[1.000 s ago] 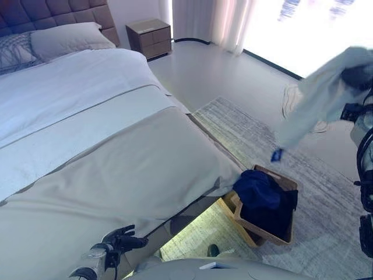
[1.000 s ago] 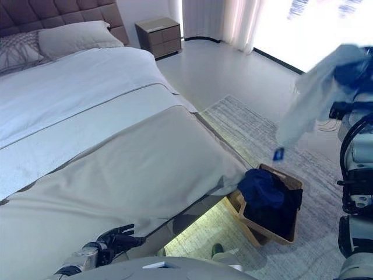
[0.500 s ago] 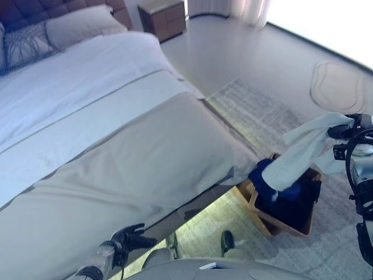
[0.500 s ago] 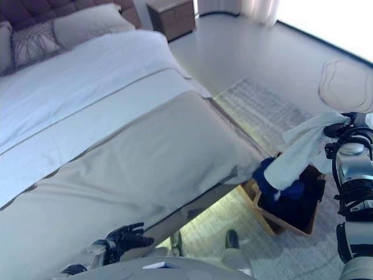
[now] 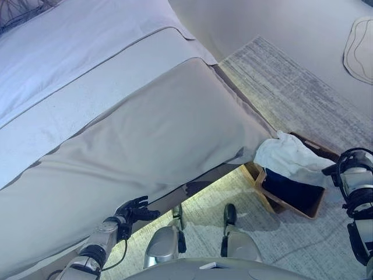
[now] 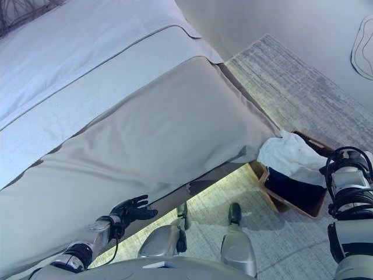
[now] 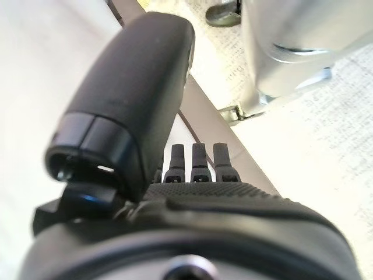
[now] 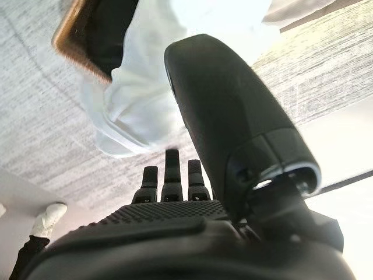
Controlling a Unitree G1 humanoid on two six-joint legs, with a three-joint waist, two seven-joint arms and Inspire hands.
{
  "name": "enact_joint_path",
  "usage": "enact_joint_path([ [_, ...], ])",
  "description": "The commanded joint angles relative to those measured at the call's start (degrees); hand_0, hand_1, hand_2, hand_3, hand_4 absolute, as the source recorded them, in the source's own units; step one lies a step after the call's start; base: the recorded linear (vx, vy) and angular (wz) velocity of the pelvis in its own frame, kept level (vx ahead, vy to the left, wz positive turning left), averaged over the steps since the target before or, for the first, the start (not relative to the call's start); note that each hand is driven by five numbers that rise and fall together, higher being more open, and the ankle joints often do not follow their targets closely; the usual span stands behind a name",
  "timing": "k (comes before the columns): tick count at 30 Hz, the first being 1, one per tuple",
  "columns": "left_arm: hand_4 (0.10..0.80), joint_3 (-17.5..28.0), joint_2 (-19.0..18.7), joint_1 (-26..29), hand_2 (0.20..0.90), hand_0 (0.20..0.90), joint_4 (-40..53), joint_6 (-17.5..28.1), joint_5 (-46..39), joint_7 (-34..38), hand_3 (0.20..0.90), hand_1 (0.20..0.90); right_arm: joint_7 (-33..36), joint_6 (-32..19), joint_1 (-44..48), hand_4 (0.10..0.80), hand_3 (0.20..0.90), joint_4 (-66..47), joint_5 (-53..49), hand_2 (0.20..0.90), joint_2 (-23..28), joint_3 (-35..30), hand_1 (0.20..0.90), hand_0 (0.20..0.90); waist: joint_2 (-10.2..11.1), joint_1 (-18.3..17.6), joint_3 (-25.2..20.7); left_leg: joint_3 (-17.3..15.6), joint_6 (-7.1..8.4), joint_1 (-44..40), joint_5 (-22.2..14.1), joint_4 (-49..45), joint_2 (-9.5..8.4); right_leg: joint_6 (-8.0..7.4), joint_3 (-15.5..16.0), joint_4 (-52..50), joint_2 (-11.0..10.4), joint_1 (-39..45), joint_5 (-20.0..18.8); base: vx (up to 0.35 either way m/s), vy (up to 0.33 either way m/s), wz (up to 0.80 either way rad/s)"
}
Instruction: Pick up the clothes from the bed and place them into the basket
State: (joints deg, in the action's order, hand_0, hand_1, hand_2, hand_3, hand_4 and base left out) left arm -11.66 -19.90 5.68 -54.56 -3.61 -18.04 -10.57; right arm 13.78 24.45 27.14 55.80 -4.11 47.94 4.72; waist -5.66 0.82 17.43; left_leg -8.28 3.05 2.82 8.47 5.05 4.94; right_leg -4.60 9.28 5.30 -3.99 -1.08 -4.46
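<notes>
A white garment lies draped over the far end of the brown basket, on top of dark blue clothes. The basket stands on the rug beside the bed's foot corner. My right hand hovers over the basket with straight fingers and holds nothing; the white garment and the basket's rim lie past its fingers. My left hand is open and empty, low by the foot edge of the bed. It also shows in the left wrist view.
The bed, with a beige cover and white sheets, takes up the left and middle. A grey patterned rug runs along its right side under the basket, with pale floor beyond.
The camera has tilted down. My right hand came down from high at the right with the white garment and let it go; it now lies on the basket. The left hand stayed low.
</notes>
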Motion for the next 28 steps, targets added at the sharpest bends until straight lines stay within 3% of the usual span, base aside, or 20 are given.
enact_joint_path([
  [1, 0.8, -0.6, -3.5, -0.7, 0.9, 0.9, -0.6, 1.3, 1.2, -0.8, 0.9, 0.9, 5.5, -3.0, -2.8, 0.8, 0.9, -4.0, 1.8, 0.9, 0.3, -1.5, 0.9, 0.9, 3.8, -0.8, -3.8, 0.3, -0.01, -1.9, -8.6, -2.7, -2.81, 2.18, 2.5, -2.4, 1.9, 0.2, 4.6, 0.087, 0.064, 0.03],
  [7, 0.8, 0.0, -1.4, -2.9, 0.9, 0.9, -3.3, 2.8, 2.5, -1.2, 0.9, 0.9, 8.3, -10.3, -12.9, 0.8, 0.9, -4.5, -2.1, 0.9, -7.0, -5.2, 0.9, 0.9, 4.5, -1.7, -6.9, -0.8, -0.27, -4.8, -9.6, -2.1, -2.99, 1.84, 2.2, -2.1, 1.9, 2.5, 5.0, 0.095, 0.111, 0.0],
  [11, 0.8, 0.8, 0.5, -4.0, 0.9, 0.9, -5.2, 2.8, 5.6, -1.1, 0.9, 0.9, 5.6, -17.8, -19.2, 0.8, 0.9, -5.0, -8.1, 0.9, -15.2, -5.7, 0.9, 0.9, 5.0, -2.5, -8.6, -1.5, -0.67, -7.2, -10.3, -1.6, -3.08, 1.64, 1.8, -2.0, 1.9, 4.3, 5.3, 0.085, 0.127, -0.12],
  [17, 0.8, 1.8, 2.1, -4.5, 0.9, 0.9, -10.5, 3.5, 8.4, -1.6, 0.9, 0.9, 1.7, -23.2, -24.2, 0.8, 0.9, 3.9, -7.0, 0.9, -25.2, -3.9, 0.9, 0.9, 5.5, -3.2, -10.7, -2.4, -1.63, -10.2, -11.4, -0.8, -3.37, 1.59, 1.2, -2.2, 2.2, 6.5, 6.1, 0.066, 0.117, -0.15],
  [23, 0.8, 0.6, 2.7, -4.0, 0.9, 0.9, -12.0, 3.3, 11.5, -3.7, 0.9, 0.9, -5.0, -25.5, -25.1, 0.8, 0.9, 5.8, 1.4, 0.9, -28.0, 2.2, 0.9, 0.9, 5.6, -3.1, -11.5, -2.1, -2.41, -11.3, -11.8, -0.1, -3.92, 1.33, 1.1, -2.6, 2.0, 7.2, 6.3, -0.022, 0.117, -0.01],
  [24, 0.8, 0.2, 2.8, -3.8, 0.9, 0.9, -12.1, 3.1, 11.2, -4.0, 0.9, 0.9, -9.2, -25.3, -25.4, 0.8, 0.9, 6.0, 4.2, 0.9, -28.5, 3.8, 0.9, 0.9, 5.7, -3.1, -11.7, -1.9, -2.63, -11.4, -11.9, 0.0, -4.09, 1.21, 1.1, -2.7, 1.9, 7.3, 6.3, -0.032, 0.073, 0.0],
  [28, 0.8, 0.3, 2.5, -3.3, 0.9, 0.9, -12.4, 3.1, 11.1, -4.5, 0.9, 0.9, -13.7, -24.8, -25.8, 0.8, 0.9, 8.1, 1.5, 0.9, -29.4, 5.6, 0.9, 0.9, 6.0, -2.7, -12.1, -1.5, -2.87, -11.6, -12.0, 0.0, -4.42, 0.95, 1.3, -2.8, 1.6, 7.5, 6.2, -0.009, 0.035, 0.01],
])
